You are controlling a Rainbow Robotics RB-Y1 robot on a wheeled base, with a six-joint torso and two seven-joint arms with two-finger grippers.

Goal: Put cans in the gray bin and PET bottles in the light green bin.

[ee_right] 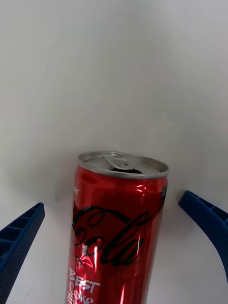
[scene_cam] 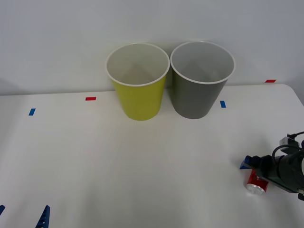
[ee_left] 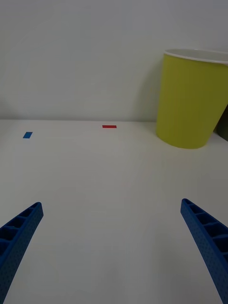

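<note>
One can [ee_right: 116,228] is lying between the wide-open right gripper [ee_right: 114,247] fingers; closing off-centre is risking rolling it away.

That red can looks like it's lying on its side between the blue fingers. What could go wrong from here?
The can lies on its side on the table, between the open fingers of the right gripper. Being round, it might roll away if one finger touches first.

Its tab end looks opened, so leftover liquid could spill.

The gray bin stands right beside the light green bin, so a slightly off drop could land in the wrong one.

The left gripper waits at the near left.
</note>
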